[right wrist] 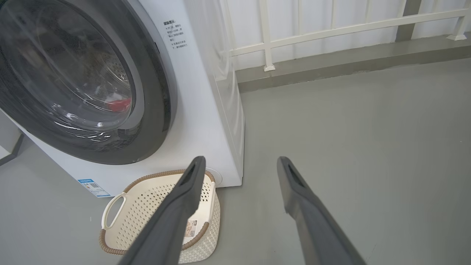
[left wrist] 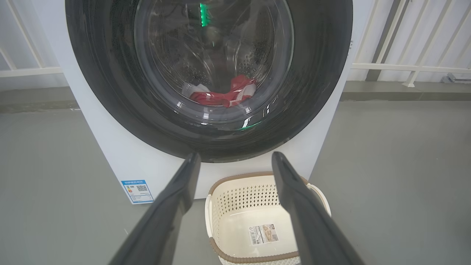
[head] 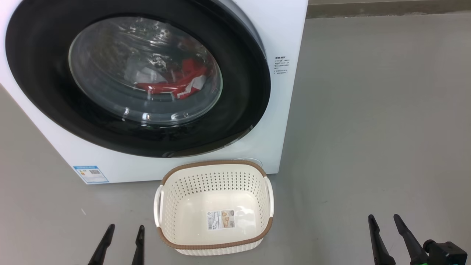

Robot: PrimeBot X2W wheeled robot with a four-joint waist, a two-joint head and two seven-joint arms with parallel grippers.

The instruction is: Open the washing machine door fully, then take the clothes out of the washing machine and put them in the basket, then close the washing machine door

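The white washing machine (head: 279, 121) stands on the floor with its round black-rimmed door (head: 55, 110) shut against the front. Through the glass window I see the red and white clothes (head: 173, 82) lying low in the drum, also the clothes (left wrist: 224, 95) in the left wrist view. The cream basket (head: 215, 246) sits on the floor right before the machine, with only a paper label inside. My left gripper (head: 124, 231) is open at the lower left, left of the basket. My right gripper (head: 385, 221) is open at the lower right, well away from the basket (right wrist: 121, 221).
Grey floor (head: 368, 129) stretches to the right of the machine. A white railing (right wrist: 331, 31) and a low kerb run behind it. A small blue label (head: 91, 174) sits low on the machine's front.
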